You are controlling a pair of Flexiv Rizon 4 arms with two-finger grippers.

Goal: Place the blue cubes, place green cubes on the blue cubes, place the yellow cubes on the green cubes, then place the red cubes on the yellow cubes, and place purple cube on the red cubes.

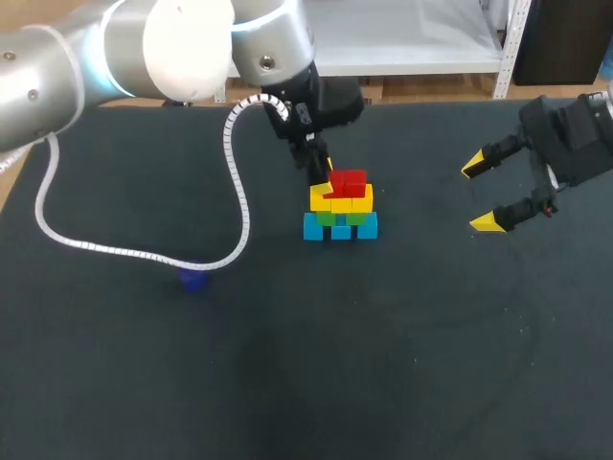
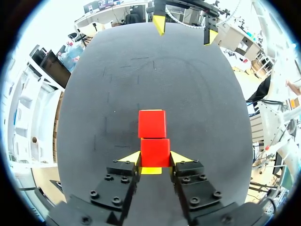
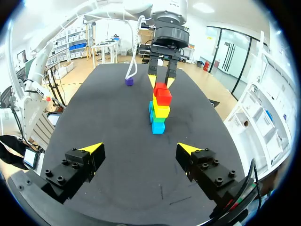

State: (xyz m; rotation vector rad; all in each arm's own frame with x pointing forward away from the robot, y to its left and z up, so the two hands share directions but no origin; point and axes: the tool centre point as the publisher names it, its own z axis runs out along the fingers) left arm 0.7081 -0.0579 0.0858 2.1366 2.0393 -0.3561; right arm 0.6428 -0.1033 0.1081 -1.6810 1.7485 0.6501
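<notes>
A stack stands mid-table: blue cubes [image 1: 341,228] at the base, green cubes [image 1: 340,218] on them, yellow cubes [image 1: 342,200] above, and red cubes [image 1: 348,181] on top. My left gripper [image 1: 324,173] is at the stack's top, opening around the near red cube [image 2: 155,152], with its yellow tips on both sides. The second red cube [image 2: 152,123] sits just ahead of it. The purple cube [image 1: 193,279] lies alone to the left, beside the left arm's cable. My right gripper [image 1: 487,194] hangs open and empty to the stack's right, facing the stack [image 3: 159,112].
The left arm's white cable [image 1: 144,254] loops across the dark table [image 1: 383,364] near the purple cube [image 3: 129,81]. Opposite the left wrist camera, past the red cubes, my right gripper [image 2: 184,27] shows.
</notes>
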